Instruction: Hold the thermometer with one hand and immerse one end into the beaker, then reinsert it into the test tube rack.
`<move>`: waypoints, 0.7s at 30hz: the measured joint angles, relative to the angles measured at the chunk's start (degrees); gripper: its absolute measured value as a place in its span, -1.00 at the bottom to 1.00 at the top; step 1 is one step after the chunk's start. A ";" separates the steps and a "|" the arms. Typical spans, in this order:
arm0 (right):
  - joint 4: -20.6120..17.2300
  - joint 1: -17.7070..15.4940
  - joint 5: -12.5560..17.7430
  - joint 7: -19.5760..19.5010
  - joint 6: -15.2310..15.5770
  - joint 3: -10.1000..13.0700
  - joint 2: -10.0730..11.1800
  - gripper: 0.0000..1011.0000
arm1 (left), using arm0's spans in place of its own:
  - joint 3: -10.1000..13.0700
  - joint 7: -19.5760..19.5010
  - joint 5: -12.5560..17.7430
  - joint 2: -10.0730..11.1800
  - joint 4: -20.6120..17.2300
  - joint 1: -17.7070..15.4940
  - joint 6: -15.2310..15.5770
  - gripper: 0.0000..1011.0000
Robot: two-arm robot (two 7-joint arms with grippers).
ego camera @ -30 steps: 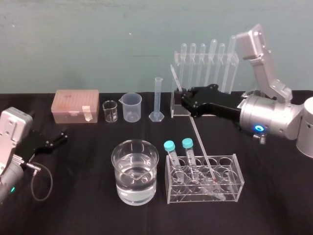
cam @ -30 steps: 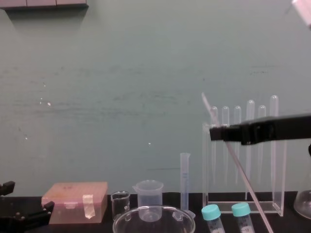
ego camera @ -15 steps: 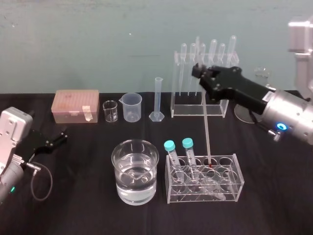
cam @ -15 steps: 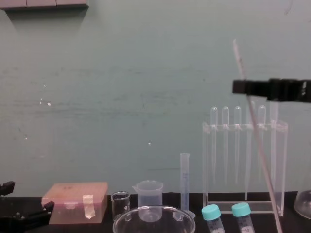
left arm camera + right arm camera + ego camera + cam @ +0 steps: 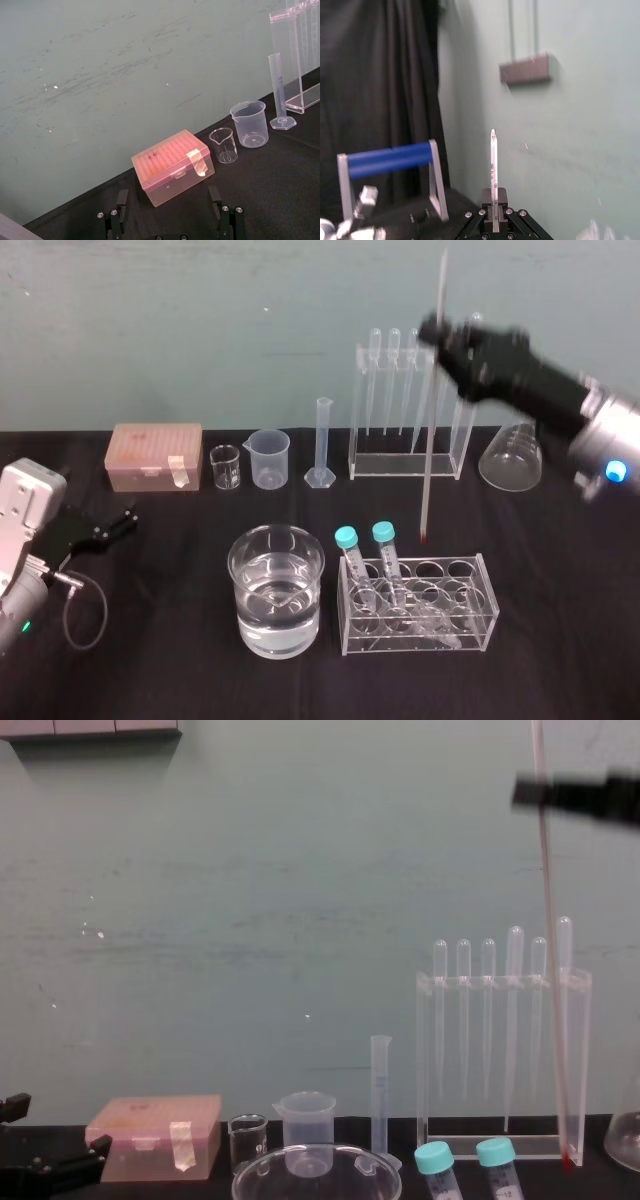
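The right gripper (image 5: 441,336) is clamped on the thermometer (image 5: 431,440), high above the table at the robot's right. In the right wrist view the jaws pinch the rod from both sides, with a short marked length standing out past them (image 5: 493,165). The hold sits near the upper end, so most of the rod hangs free below.

The thermometer hangs nearly upright in the air. Its red tip is just above the back of the low tube holder (image 5: 418,605), touching nothing. From the chest it crosses in front of the right end of the test tube rack (image 5: 500,980). The beaker (image 5: 240,585), part full of water, stands to the robot's left of the rod, apart from it.

As a thin glass rod it is probably light, stiff and smooth, and likely to snap under a knock or a hard squeeze. A gentle, square pinch high on the stem looks right, but it leaves a long free length whose tip may swing, so slow travel and a straight descent past the glass rim seem wise.

The left gripper (image 5: 122,520) rests parked on the table at far left, fingers spread
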 joint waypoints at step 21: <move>8.59 17.67 5.22 12.17 0.55 -12.01 -10.48 -0.89 | 0.00 0.00 0.00 0.00 0.00 0.00 0.00 0.99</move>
